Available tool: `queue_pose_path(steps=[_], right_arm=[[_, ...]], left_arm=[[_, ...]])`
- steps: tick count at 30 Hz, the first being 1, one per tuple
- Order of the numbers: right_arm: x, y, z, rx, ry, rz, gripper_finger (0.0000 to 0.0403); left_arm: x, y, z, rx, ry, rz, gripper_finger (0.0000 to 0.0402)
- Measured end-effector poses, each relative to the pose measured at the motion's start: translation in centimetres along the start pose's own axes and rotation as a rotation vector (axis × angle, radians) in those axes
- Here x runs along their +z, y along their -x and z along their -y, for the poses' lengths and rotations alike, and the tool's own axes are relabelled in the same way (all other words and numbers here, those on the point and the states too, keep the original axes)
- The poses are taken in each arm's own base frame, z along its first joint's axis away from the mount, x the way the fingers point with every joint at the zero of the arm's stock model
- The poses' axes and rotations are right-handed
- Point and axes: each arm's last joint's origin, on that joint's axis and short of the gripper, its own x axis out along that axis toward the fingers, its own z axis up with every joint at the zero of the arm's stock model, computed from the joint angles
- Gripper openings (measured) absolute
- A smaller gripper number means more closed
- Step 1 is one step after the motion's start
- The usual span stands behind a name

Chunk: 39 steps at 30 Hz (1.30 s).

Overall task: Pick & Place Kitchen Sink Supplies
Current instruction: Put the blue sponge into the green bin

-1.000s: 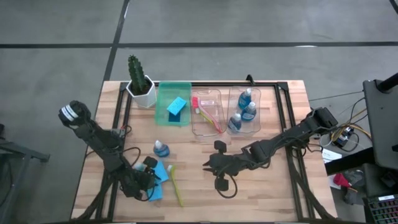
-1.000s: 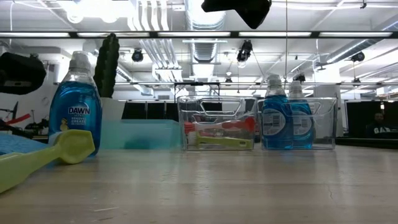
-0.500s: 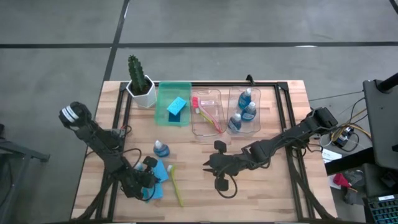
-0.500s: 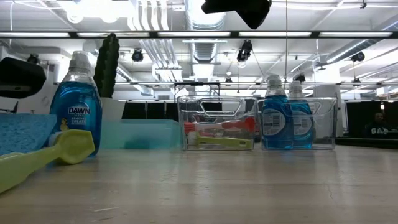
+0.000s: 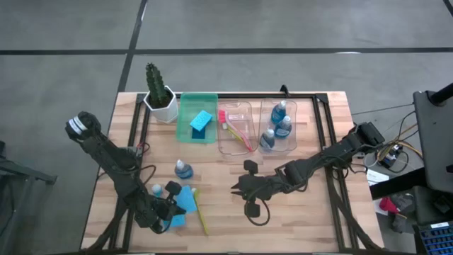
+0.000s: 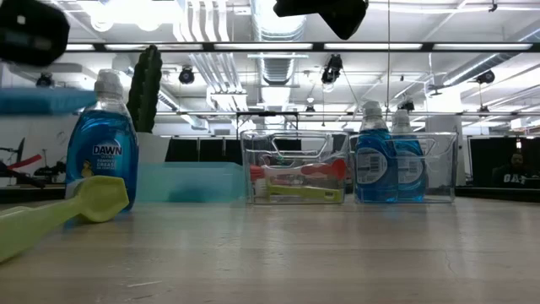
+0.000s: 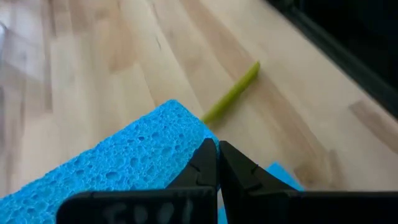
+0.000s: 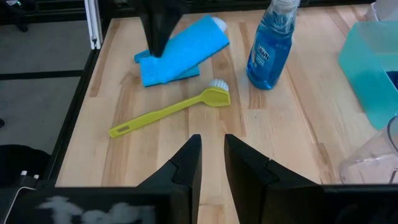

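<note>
Bright blue sponge, yellow-green brush, blue bottle, pale wood tabletop, green bin.

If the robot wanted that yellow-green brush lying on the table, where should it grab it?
Probably mid-handle, coming straight down from above. The yellow-green brush lies flat on the table, its thin straight handle bare on both sides, so jaws could straddle it crosswise. The bristled head is bulkier and sits near the blue bottle.
</note>
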Motion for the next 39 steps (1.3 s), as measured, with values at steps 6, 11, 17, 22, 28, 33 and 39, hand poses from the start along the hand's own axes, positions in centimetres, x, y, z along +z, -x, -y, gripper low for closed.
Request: queue_pose_path(steps=[6,11,17,22,28,33,39], right_arm=[[-0.1,0.0,0.0,-0.001,0.001,-0.004,0.0068],[-0.3,-0.1,0.1,0.001,-0.002,0.003,0.0077],[-0.4,-0.2,0.1,0.001,-0.003,0.003,0.0087],[-0.4,-0.2,0.1,0.001,-0.001,0.004,0.0091],[-0.5,-0.4,0.0,0.014,-0.016,0.035,0.0082],[-0.8,-0.5,0.0,0.017,-0.013,0.04,0.0071],[-1.2,-0.6,0.1,0.015,-0.012,0.028,0.0063]], left_arm=[[2.9,1.8,-0.8,0.135,-0.042,0.116,0.0001],[5.5,4.6,-2.5,0.388,-0.037,0.204,0.0],[7.3,8.1,-5.4,0.631,-0.115,0.232,0.0],[7.5,9.9,-8.8,0.745,-0.055,0.235,0.0],[6.7,10.4,-13.2,0.771,0.035,0.222,0.0],[6.0,10.3,-17.1,0.735,0.198,0.247,0.0],[4.1,9.3,-21.3,0.803,0.35,0.162,0.0]])
